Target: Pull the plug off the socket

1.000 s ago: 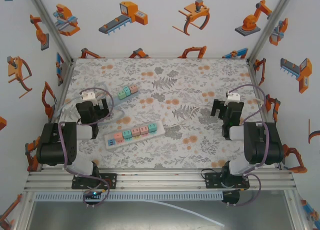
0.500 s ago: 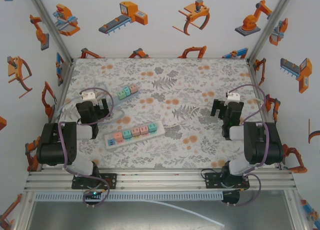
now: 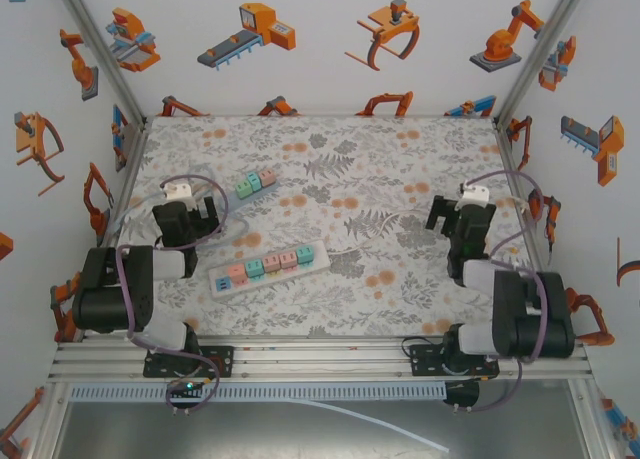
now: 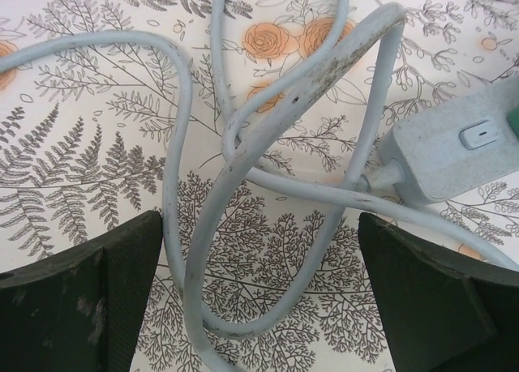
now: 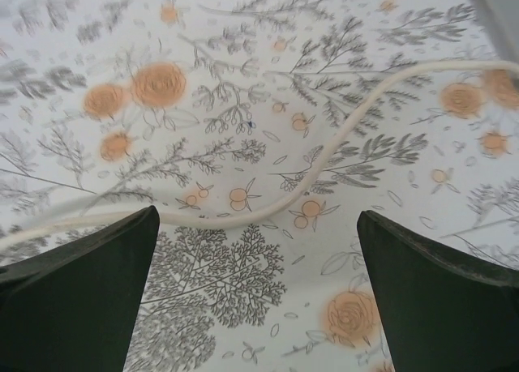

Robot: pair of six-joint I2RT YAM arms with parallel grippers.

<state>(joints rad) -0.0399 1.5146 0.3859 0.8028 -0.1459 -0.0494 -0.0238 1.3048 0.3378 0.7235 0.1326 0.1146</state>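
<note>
A long white power strip with several coloured socket blocks lies slanted at the table's middle. A shorter strip with green and pink blocks lies behind it. I cannot make out a separate plug on either. My left gripper hovers left of both strips, open. In the left wrist view the open left gripper frames loops of grey cable, with a strip's grey end to the right. My right gripper stands open at the right, and in its wrist view the right gripper is above a thin white cable.
The floral mat covers the table. The white cable runs from the long strip toward the right arm. Grey cable coils by the left arm near the left wall. An aluminium rail borders the near edge.
The right arm has swung a little to the right and its wrist has turned; its view is blurred. The left arm and both strips have not moved.
</note>
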